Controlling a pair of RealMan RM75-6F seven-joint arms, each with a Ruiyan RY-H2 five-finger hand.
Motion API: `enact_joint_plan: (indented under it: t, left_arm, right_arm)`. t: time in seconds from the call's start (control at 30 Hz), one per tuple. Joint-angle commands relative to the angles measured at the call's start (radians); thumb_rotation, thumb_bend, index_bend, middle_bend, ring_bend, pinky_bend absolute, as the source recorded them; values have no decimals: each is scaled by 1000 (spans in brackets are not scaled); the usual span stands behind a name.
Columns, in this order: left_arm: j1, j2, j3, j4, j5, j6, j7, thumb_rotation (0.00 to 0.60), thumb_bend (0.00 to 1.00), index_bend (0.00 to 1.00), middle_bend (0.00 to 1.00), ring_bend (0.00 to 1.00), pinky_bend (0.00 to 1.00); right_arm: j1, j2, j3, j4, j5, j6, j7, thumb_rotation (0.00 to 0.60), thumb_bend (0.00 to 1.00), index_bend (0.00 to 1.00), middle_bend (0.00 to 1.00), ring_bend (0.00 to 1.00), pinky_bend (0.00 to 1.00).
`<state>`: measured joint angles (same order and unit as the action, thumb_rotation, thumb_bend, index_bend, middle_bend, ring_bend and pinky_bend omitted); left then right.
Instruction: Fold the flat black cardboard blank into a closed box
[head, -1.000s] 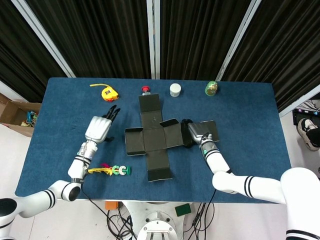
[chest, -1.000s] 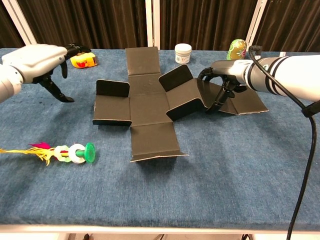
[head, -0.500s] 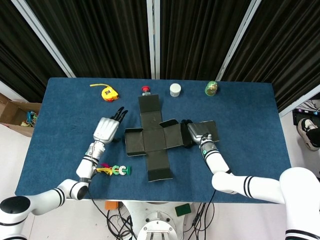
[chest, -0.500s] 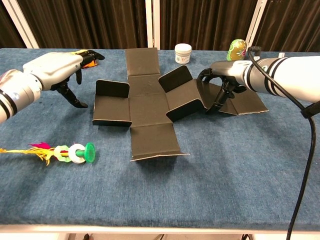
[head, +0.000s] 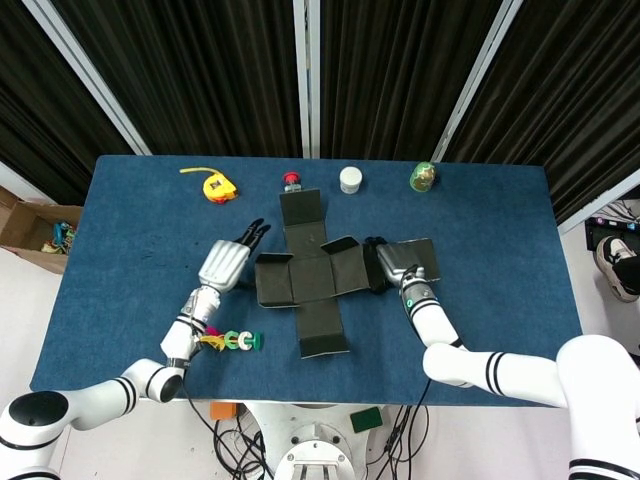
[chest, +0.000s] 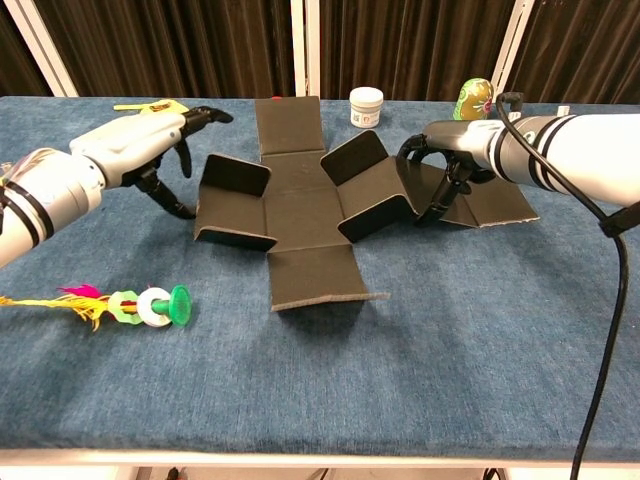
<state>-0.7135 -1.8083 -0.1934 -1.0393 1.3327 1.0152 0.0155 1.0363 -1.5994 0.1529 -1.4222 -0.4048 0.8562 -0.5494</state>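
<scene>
Both hands touch the cardboard blank edges.

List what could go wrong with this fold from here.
The left hand is at the cardboard blank's left flap; a push could slide the sheet, though both hands touch it. The right flap stands half raised and might spring back. A sliding blank could reach the white jar.

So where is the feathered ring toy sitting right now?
In the head view, the feathered ring toy lies near the table's front edge on the robot's left, just in front of the left hand and left of the black cardboard blank.
</scene>
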Motion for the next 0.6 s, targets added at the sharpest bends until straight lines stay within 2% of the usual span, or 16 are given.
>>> enact_joint_plan:
  t: [0.03,0.27,0.6]
  left_arm:
    - [-4,3,9,-16,45,32,-59,600,62,0,0,432,858]
    - [-8,46,22,-91,84,32,-170,600,61,0,0,422,855]
    - [-46,106,46,-159,126,-41,-356,600,61,0,0,415,854]
  right_arm:
    - [2,0,-2,1,-10,6,-8,600,450,408,327,772,1000]
    - [17,20,-29,-12,-60,25,-72,600,451,408,332,772,1000]
    - [62,68,-81,-67,-138,52,-215,600,450,408,340,772,1000]
